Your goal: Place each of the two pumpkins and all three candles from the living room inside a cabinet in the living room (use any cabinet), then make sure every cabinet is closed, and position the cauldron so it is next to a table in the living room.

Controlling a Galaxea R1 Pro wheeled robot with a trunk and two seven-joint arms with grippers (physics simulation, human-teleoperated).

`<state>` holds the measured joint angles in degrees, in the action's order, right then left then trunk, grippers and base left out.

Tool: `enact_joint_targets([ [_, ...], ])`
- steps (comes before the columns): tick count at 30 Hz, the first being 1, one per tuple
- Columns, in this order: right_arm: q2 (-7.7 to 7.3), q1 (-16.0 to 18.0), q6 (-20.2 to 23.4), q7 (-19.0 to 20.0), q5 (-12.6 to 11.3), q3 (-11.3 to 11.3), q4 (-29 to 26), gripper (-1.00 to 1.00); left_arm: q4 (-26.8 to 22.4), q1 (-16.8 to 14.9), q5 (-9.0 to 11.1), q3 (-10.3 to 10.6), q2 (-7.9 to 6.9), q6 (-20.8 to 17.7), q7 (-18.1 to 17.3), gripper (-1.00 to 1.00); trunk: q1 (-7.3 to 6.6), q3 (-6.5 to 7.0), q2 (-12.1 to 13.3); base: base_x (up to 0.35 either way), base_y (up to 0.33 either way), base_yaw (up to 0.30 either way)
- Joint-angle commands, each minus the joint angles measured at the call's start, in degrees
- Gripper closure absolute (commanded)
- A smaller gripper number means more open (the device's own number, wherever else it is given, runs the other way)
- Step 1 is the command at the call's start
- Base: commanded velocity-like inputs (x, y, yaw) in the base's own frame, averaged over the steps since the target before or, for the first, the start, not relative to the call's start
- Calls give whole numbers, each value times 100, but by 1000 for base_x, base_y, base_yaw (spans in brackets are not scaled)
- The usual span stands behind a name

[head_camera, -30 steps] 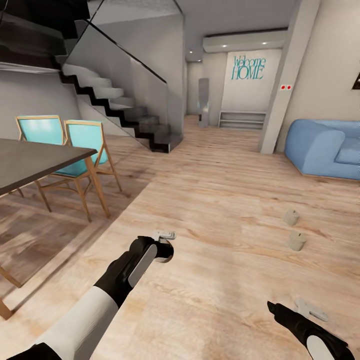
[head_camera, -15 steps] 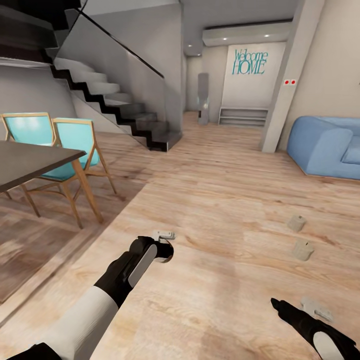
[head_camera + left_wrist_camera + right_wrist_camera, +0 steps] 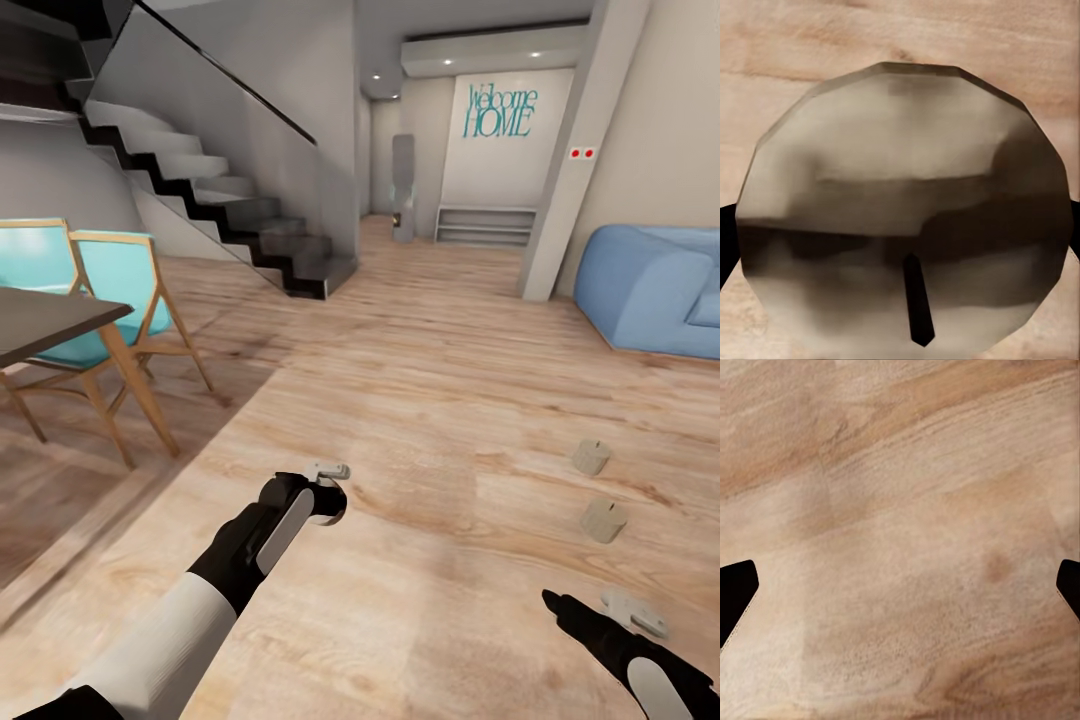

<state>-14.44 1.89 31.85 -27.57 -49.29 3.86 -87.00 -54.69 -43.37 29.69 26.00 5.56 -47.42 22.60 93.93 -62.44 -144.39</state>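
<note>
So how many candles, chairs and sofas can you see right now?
candles: 3 (two on the floor at and, one in the left gripper, seen close at)
turquoise chairs: 2 ()
blue sofa: 1
Total: 6

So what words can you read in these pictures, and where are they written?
"Welcome HOME": teal letters on the pale far wall, above a low shelf unit.
Two small red marks on the white pillar: too small to tell whether they carry any writing.
No other words or numbers show, and there are none on the two candles on the floor, or on the candle in the left gripper.
</note>
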Motion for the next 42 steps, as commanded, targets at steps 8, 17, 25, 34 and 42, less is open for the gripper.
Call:
enact_joint_targets([
  [8,-6,4,3,29,-65,6,-2,-100,-7,-5,37,12,-2,-13,52,100,1,-61,-3,262,-110,-141],
  [17,-6,4,-3,75,-63,18,-1,-100,-10,-5,37,12,-2,-13,51,100,1,-122,-3,263,-142,-205],
  [25,-6,4,0,76,-57,19,5,-100,-12,-5,37,18,-2,-13,52,100,1,-176,-3,263,-150,-209],
  [34,-6,4,-2,77,-56,23,7,-100,-10,-5,37,16,-2,-13,52,100,1,-240,-3,263,-148,-195],
  [42,-2,4,-10,71,-32,40,45,-100,-7,-5,37,17,-2,-13,59,100,1,-281,-3,263,-148,-112],
])
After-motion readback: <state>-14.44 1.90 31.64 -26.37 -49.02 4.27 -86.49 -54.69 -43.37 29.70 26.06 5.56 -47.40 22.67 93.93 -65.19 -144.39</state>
